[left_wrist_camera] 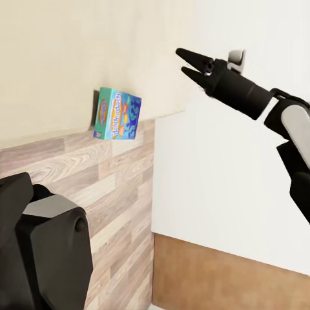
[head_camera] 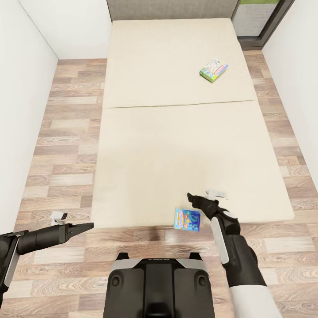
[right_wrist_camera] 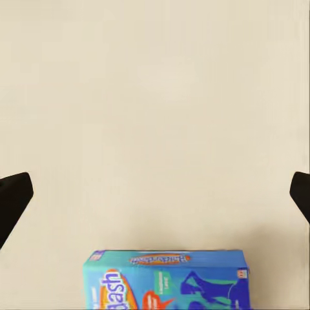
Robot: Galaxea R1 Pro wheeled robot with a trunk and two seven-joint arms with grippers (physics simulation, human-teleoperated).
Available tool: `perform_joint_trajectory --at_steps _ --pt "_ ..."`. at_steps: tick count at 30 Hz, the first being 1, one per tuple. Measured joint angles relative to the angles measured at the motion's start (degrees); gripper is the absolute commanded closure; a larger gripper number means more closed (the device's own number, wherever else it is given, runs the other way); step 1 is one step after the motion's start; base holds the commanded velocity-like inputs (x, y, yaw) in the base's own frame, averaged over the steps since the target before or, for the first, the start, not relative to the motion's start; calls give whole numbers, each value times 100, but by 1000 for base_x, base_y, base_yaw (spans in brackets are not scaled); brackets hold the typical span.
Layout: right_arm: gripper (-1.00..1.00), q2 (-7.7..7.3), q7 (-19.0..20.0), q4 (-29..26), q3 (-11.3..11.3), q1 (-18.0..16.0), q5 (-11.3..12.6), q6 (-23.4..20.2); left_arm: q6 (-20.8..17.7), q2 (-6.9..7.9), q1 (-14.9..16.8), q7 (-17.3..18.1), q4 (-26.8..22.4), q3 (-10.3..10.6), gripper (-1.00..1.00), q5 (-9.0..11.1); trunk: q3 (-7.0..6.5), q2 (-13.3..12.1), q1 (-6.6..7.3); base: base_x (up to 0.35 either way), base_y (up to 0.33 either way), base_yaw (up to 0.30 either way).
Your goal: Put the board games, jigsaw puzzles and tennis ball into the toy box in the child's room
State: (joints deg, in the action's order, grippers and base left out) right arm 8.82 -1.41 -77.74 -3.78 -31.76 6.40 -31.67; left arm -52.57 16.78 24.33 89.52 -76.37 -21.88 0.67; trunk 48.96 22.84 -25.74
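A blue board game box [head_camera: 187, 219] lies flat at the bed's near edge; it also shows as the blue box [left_wrist_camera: 117, 115] and the box [right_wrist_camera: 166, 279]. My right gripper [head_camera: 191, 197] hovers just behind and right of it, open, with its dark fingers [right_wrist_camera: 13, 199] spread wide and nothing between them. From the left wrist view the right gripper [left_wrist_camera: 183, 59] hangs clear of the box. A second board game [head_camera: 213, 70], pale blue-white with a green edge, lies flat on the far right of the beige bed [head_camera: 176, 145]. My left gripper [head_camera: 89, 226] is open over the floor, left of the bed's corner.
Wood-plank floor [head_camera: 66, 145] runs along both sides of the bed between white walls. A grey headboard [head_camera: 172, 9] closes the far end, and a grey-framed window [head_camera: 258, 20] sits at the far right. My own dark base [head_camera: 159, 287] stands right at the bed's foot.
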Motion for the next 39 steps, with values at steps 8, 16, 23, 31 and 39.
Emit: perform_joint_trajectory --at_steps 8,16,23,31,39 --pt "-100 -34 1140 -967 -319 897 129 -26 0 0 0 -1 -1 0 -100 0 0 0 0 0 0 0" --pt "-100 -49 3495 -1175 -1582 1705 712 0 7 0 0 -10 -1 0 -100 -7 0 0 0 0 0 0" --pt "-100 -58 3859 -1138 -1750 1742 734 30 1 -3 0 -4 0 0 -100 5 0 0 -1 0 0 0" --pt "-100 -136 3875 -1132 -1773 1746 766 -6 5 -9 0 -6 0 0 -100 6 0 0 -1 0 0 0" --pt "-100 -157 3932 -1127 -1771 1747 806 -18 9 -34 0 -3 0 0 -100 -2 0 0 -1 0 0 0"
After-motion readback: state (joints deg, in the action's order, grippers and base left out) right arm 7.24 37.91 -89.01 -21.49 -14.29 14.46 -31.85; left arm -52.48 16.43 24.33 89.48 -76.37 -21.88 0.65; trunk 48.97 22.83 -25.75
